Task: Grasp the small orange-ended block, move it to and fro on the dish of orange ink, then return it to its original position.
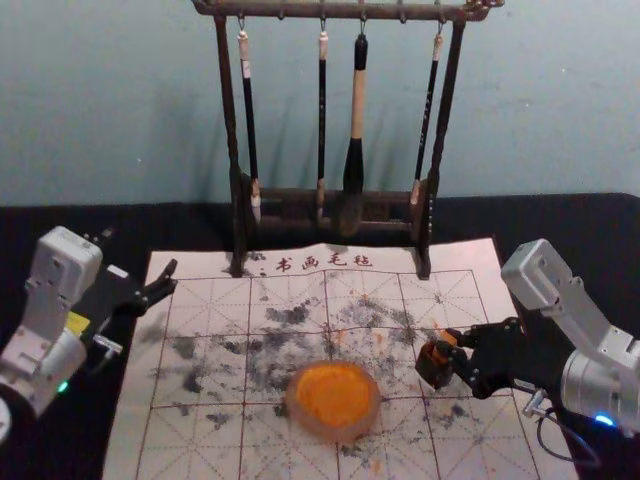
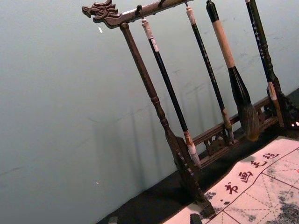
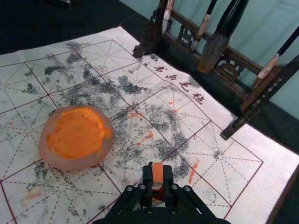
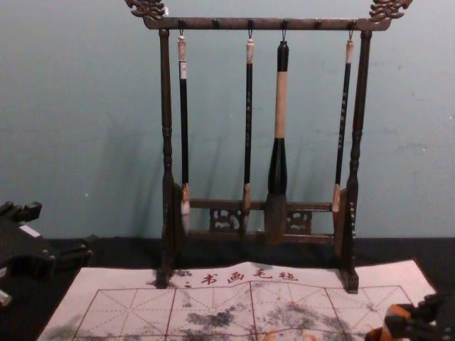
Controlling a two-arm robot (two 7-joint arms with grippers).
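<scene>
the small orange-ended block (image 3: 157,172) is clamped between the fingertips of the right gripper (image 1: 448,346), over the right part of the mat. just below the fingertips is a small dark brown boxy object (image 1: 432,368); whether the block touches it, i cannot tell. to the gripper's left, near it, sits the round, pale dish (image 1: 368,425) of orange ink (image 1: 333,393). all this is on the white gridded, ink-stained felt mat (image 1: 190,435). beyond the gripper stands a dark carved wooden brush rack (image 1: 229,120). well apart from it, by the mat's left edge, hangs the left gripper (image 1: 138,254), fingers spread.
</scene>
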